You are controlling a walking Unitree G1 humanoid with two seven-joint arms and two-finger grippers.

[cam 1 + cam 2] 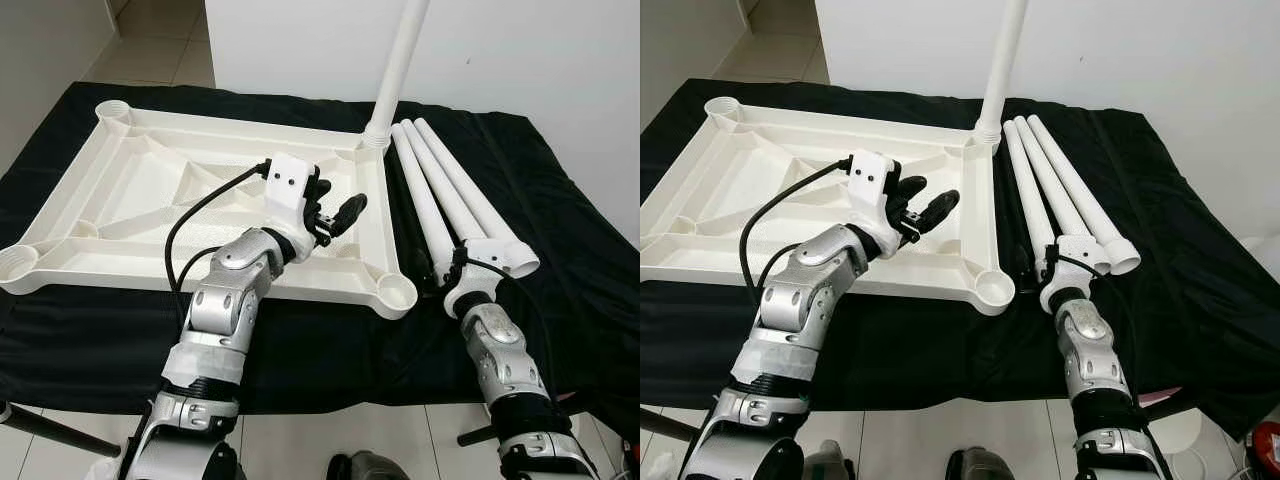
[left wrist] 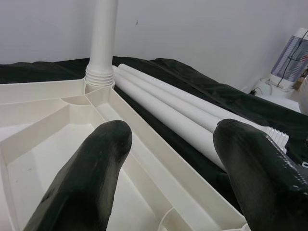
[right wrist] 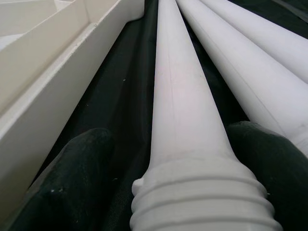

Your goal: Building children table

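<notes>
The upside-down plastic tabletop [image 1: 120, 190] is creamy white. The long round plastic legs [image 1: 440, 190] are white. The cloth [image 1: 560, 220] is black.

Robot body: two silver arms, white wrist modules, black two-finger grippers.

Left arm [image 1: 225, 300], lower left of the head view: segmented silver metal housings with rounded joint covers and small screws; a pale band wraps the segment below the elbow; black collar ahead of a white box-shaped wrist module [image 1: 290, 185] bearing two small dark dots; a black cable [image 1: 195, 215] loops from the module back to the forearm; left gripper [image 1: 335, 210] carries long, rounded, glossy black fingers [image 2: 91, 178]. Right arm [image 1: 505, 365], lower right: same silver segments, black lower joint, white wrist module [image 1: 475, 280], thin black cable; right gripper [image 3: 173, 183] fingers [image 3: 72, 178] are matte black, slightly dusty.
</notes>
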